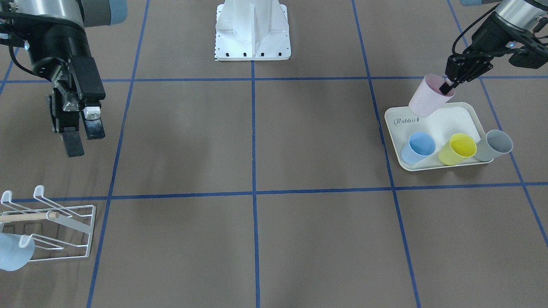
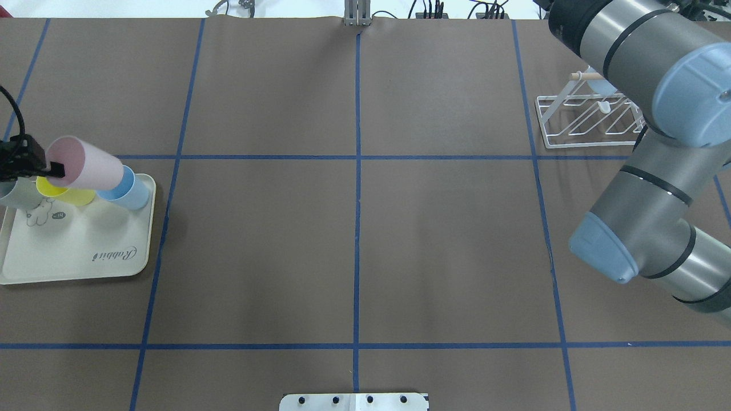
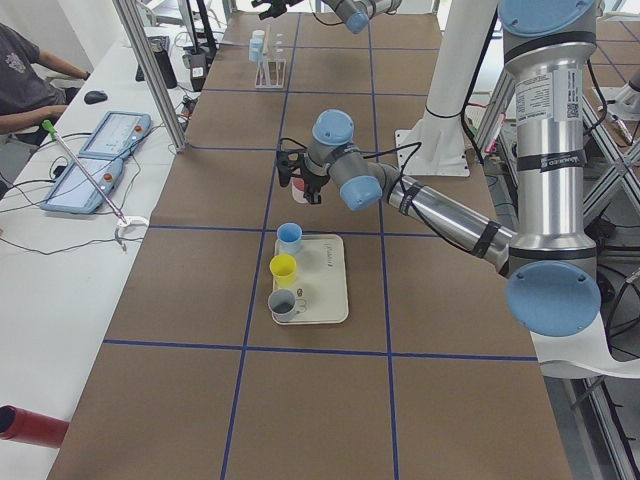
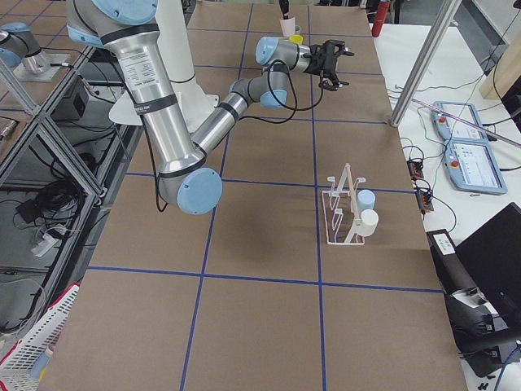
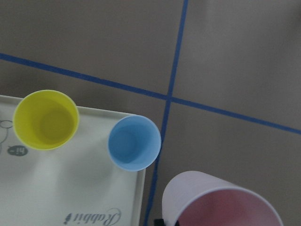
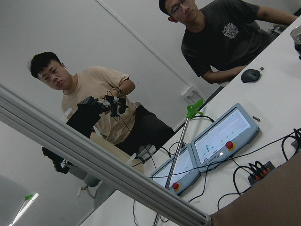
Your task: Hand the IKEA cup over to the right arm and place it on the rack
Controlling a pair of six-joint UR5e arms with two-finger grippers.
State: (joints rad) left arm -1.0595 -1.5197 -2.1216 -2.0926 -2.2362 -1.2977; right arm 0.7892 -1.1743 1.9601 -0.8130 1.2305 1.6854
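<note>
Cup: pale pink IKEA cup (image 1: 428, 100), plain and smooth with no handle, darker pink inside.
Where the cup is: in the air and tilted, mouth towards the arm, by the corner of the cream tray (image 1: 454, 119) that bears the "Rabbit" lettering.
Left claw (image 1: 447, 87): clamped on the pink cup's rim, one finger inside the mouth and the other against the outer wall.
Left arm: stretched well above the counter (image 1: 299, 137) to the tray's far side.
On the tray: a blue cup (image 1: 419, 146), a yellow cup (image 1: 458, 149) and a grey cup (image 1: 494, 145), all upright in a row.
Right claw (image 1: 84, 137): fingers apart, gripping nothing, raised above the counter.
Right arm: elbow bent, claw aimed towards the operators' side.
Rack (image 1: 25, 217): well apart from the right claw, with a pale blue cup (image 1: 15, 252) hung on it.
</note>
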